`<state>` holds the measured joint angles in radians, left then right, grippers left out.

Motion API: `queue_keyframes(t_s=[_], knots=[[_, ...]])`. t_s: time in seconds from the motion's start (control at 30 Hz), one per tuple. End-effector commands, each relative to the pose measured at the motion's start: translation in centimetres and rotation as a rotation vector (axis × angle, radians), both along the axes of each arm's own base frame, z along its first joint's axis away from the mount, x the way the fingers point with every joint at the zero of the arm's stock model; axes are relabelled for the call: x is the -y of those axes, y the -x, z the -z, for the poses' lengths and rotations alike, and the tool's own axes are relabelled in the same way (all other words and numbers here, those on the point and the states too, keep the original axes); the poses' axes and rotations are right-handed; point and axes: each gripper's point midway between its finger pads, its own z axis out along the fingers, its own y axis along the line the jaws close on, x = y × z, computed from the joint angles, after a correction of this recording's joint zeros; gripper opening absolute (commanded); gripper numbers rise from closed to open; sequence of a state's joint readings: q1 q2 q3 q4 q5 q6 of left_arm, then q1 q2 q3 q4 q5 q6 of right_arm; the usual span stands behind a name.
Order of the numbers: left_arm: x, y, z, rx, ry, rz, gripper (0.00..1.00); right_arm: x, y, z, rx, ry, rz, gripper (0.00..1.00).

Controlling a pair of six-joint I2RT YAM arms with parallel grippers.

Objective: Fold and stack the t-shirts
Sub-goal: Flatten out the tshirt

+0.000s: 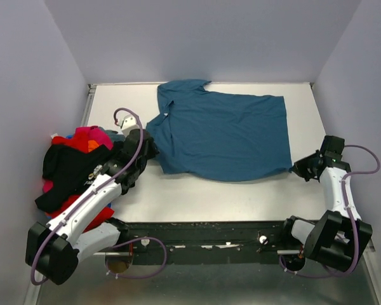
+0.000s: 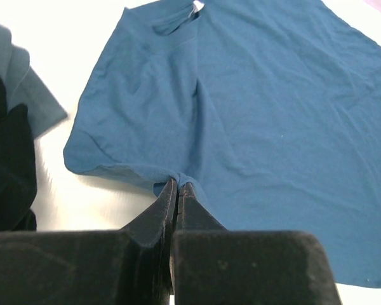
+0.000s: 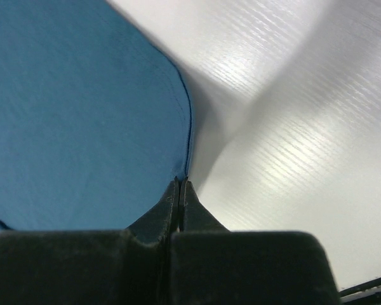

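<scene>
A teal-blue t-shirt [image 1: 225,130] lies spread across the white table, its collar toward the far left. My left gripper [image 1: 153,152] is shut on the shirt's near-left sleeve edge; in the left wrist view the cloth [image 2: 254,114] bunches at the tips of that gripper [image 2: 178,183]. At the shirt's near-right hem corner my right gripper [image 1: 296,168] is also shut, and the right wrist view has the hem [image 3: 82,121] pinched in its tips [image 3: 180,181]. A heap of other t-shirts [image 1: 76,168], red, magenta, orange and black, sits at the table's left edge under the left arm.
Pale lavender walls close in the table [image 1: 209,200] on the left, back and right. A dark rail [image 1: 203,238] with both arm bases runs along the near edge. Dark cloth from the heap [image 2: 9,159] shows at the left of the left wrist view.
</scene>
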<state>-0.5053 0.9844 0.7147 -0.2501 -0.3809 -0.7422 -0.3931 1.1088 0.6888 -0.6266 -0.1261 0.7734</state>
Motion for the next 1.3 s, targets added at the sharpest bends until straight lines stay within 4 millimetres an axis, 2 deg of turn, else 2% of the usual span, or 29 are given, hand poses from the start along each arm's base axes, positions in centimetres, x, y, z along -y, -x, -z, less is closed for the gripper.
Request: queue_keyframes(t_s=[0.0, 0.1, 0.17, 0.3, 0.43, 0.53, 0.6, 0.63, 0.67, 0.7, 0.73, 0.77, 0.8, 0.9, 0.97, 1.03, 1.1, 1.2, 1.27], knots=[[0.0, -1.5, -3.9, 0.06, -0.009, -0.008, 0.0, 0.9, -2.2, -4.4, 0.109, 0.029, 0.012, 0.01], [-0.7, -0.3, -5.0, 0.099, 0.047, -0.037, 0.0, 2.0, -1.2, -6.0, 0.102, 0.1, 0.059, 0.01], [-1.1, 1.0, -5.1, 0.117, 0.093, -0.04, 0.0, 2.5, -0.2, -6.3, 0.1, 0.141, 0.089, 0.01], [-0.8, 4.3, -1.0, 0.004, 0.148, 0.004, 0.0, 3.5, 2.1, -4.8, 0.051, 0.197, 0.173, 0.01], [-0.6, 7.6, 4.8, -0.145, 0.175, 0.036, 0.0, 3.7, 4.0, -2.8, -0.032, 0.211, 0.198, 0.01], [-1.2, 9.5, 7.2, -0.212, 0.162, 0.021, 0.0, 3.0, 4.6, -1.2, -0.072, 0.179, 0.178, 0.01], [-1.6, 10.2, 7.8, -0.231, 0.153, 0.017, 0.0, 2.5, 5.0, -0.2, -0.095, 0.154, 0.168, 0.01], [-1.7, 10.5, 7.8, -0.237, 0.153, 0.016, 0.07, 2.3, 5.0, 0.1, -0.098, 0.144, 0.17, 0.01], [-1.4, 10.5, 7.4, -0.227, 0.167, 0.03, 0.29, 2.3, 4.9, 0.3, -0.097, 0.142, 0.168, 0.01], [-0.9, 10.4, 6.6, -0.208, 0.189, 0.051, 0.57, 2.3, 4.8, 0.3, -0.09, 0.142, 0.171, 0.01], [-0.8, 10.3, 6.0, -0.193, 0.198, 0.054, 0.79, 2.4, 4.7, 0.2, -0.086, 0.143, 0.173, 0.01], [-0.9, 10.0, 5.0, -0.166, 0.2, 0.051, 0.92, 2.4, 4.5, 0.2, -0.081, 0.143, 0.173, 0.01], [-1.2, 9.5, 3.9, -0.127, 0.184, 0.047, 0.98, 2.4, 4.3, 0.0, -0.07, 0.143, 0.17, 0.01], [-2.1, 7.7, 0.6, -0.036, 0.111, 0.018, 0.99, 2.4, 3.7, -0.3, -0.038, 0.143, 0.163, 0.01], [-1.8, 5.6, -1.6, 0.019, 0.062, 0.025, 0.99, 2.3, 3.4, -0.6, -0.017, 0.14, 0.156, 0.01], [-0.9, 3.2, -2.7, 0.048, 0.006, 0.041, 0.97, 2.1, 3.0, -0.7, 0.006, 0.131, 0.148, 0.01], [0.2, 0.4, -3.3, 0.054, -0.047, 0.06, 0.96, 2.0, 2.6, -0.8, 0.034, 0.127, 0.135, 0.01], [1.5, -4.1, -3.0, 0.021, -0.118, 0.069, 0.95, 1.9, 2.2, -1.0, 0.061, 0.126, 0.129, 0.01], [2.3, -7.1, -2.1, -0.012, -0.144, 0.079, 0.93, 1.9, 1.9, -1.0, 0.071, 0.129, 0.122, 0.01]])
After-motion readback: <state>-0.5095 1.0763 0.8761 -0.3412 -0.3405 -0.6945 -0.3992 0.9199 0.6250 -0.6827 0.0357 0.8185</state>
